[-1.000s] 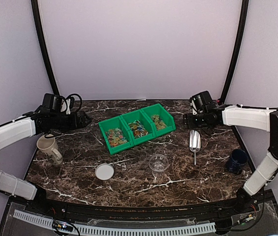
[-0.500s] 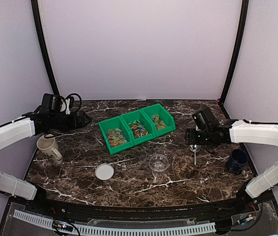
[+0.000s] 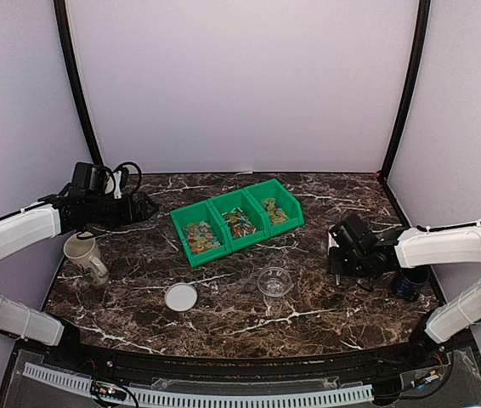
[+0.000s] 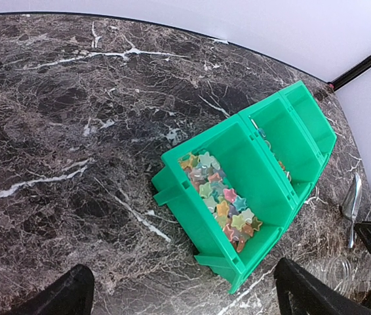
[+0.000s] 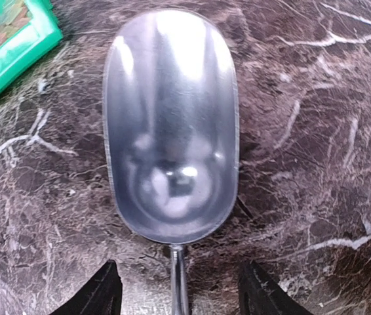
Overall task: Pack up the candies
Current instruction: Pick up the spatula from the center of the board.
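Three compartments make up the green bin (image 3: 236,223), which stands at an angle on the marble table (image 3: 223,319). The candies (image 3: 200,235) lie inside the bin, with a share in each compartment. In the left wrist view, the compartment nearest the camera holds small star shapes in mixed colours (image 4: 221,200).

The left gripper (image 3: 143,206) hangs above the table to the left of the bin, well apart from it. Its two fingers (image 4: 61,295) are spread wide and hold nothing.

The right gripper (image 3: 342,255) is low over the table to the right of the bin and nearer the arm bases than the bin. In the right wrist view, a metal scoop (image 5: 170,125) lies flat on the table with its bowl pointing away from the gripper and a corner of the bin just beyond its left rim. The scoop handle runs between the two fingers (image 5: 100,289). The jaws stand apart, with a gap on each side of the handle, and do not pinch it.

A clear cup (image 3: 274,282) stands on the near side of the bin. A white lid (image 3: 181,297) lies near and left of the bin. A cream mug (image 3: 83,255) stands well to the left of the bin, and a dark blue mug (image 3: 410,277) stands well to the right.
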Controlling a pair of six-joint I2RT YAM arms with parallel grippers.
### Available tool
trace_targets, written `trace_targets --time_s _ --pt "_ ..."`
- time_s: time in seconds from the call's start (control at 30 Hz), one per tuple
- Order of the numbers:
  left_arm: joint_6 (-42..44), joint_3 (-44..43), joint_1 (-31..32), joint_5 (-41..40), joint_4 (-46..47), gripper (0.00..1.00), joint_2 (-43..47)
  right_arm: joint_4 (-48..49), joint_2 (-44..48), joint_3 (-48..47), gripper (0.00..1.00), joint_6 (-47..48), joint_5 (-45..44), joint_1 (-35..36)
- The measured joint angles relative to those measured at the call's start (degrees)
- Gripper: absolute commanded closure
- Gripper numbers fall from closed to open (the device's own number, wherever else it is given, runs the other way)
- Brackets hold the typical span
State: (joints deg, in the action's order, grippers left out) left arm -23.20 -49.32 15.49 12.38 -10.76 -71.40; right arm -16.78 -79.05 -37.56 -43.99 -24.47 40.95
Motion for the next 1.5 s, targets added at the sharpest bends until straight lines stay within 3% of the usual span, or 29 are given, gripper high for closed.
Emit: trace_targets --time_s 0.7,1.33,1.5 --pt "-0.1 0.0 0.0 0.3 0.0 0.01 0.0 11.0 -3.6 5.5 0.63 -3.3 -3.0 0.7" --pt "-0.2 0.1 0.0 0.3 0.0 0.01 0.0 14.7 -7.6 5.4 1.0 -1.8 -4.7 1.2" --pt "-0.2 0.1 0.0 0.5 0.0 0.01 0.0 14.8 -8.3 4.6 1.0 -0.5 -5.0 1.5"
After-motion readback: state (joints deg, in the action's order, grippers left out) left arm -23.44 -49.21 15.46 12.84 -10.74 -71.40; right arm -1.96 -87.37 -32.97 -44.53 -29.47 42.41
